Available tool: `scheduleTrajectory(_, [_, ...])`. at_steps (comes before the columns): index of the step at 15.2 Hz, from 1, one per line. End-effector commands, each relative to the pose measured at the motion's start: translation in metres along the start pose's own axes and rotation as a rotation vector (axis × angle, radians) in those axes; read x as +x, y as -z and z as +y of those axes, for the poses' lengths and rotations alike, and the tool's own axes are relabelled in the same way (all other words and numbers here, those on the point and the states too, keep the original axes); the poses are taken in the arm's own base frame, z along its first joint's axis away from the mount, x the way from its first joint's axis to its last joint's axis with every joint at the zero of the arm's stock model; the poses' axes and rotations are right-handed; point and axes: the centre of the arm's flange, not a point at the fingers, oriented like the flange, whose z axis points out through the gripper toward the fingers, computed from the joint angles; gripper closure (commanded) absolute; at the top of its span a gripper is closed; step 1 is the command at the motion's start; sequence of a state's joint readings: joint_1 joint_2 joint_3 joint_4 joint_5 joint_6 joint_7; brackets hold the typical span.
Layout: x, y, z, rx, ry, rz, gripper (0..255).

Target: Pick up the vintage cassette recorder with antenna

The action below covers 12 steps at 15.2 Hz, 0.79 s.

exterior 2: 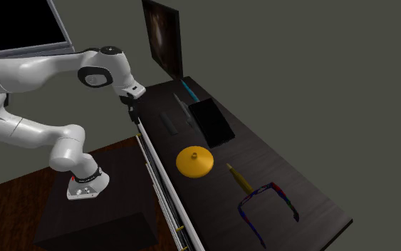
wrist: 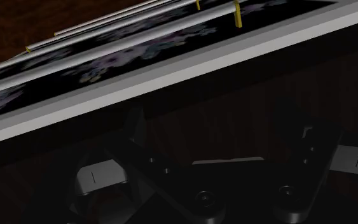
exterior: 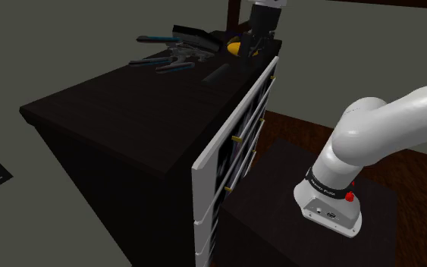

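The cassette recorder [exterior 2: 214,123] is a flat black slab lying on the dark dresser top [exterior 2: 291,182], with a thin grey antenna [exterior 2: 185,109] along its side. My black gripper [exterior 2: 129,107] hangs over the dresser's front edge, some way short of the recorder and not touching it. A short dark bar [exterior 2: 169,123] lies between the two. In the wrist view the fingers [wrist: 101,181] stand wide apart with nothing between them, above the dark top and the white drawer edge [wrist: 171,76]. In the shoulder view the gripper [exterior: 259,44] sits at the dresser's far end.
A yellow disc [exterior 2: 194,160] [exterior: 234,47], a yellow pen [exterior 2: 239,178] and blue-red glasses [exterior 2: 266,203] lie on the top. A teal pen [exterior 2: 188,89] lies beyond the recorder, under a dark framed panel [exterior 2: 162,36]. White drawer fronts [exterior: 234,144] face the stand [exterior: 310,227].
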State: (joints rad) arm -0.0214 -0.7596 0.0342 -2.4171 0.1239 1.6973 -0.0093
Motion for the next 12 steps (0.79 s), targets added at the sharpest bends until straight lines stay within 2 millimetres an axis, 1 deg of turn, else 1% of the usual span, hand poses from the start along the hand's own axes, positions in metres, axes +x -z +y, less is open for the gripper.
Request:
scheduleTrajectory(1, [0.0, 0.0, 0.0, 0.0, 0.0, 0.0, 0])
scheduleTrajectory(6, [0.062, 0.01, -0.01, -0.192, 0.04, -0.004, 0])
scheduleTrajectory(12, [0.135, 0.018, -0.027, -0.422, 0.088, -0.009, 0])
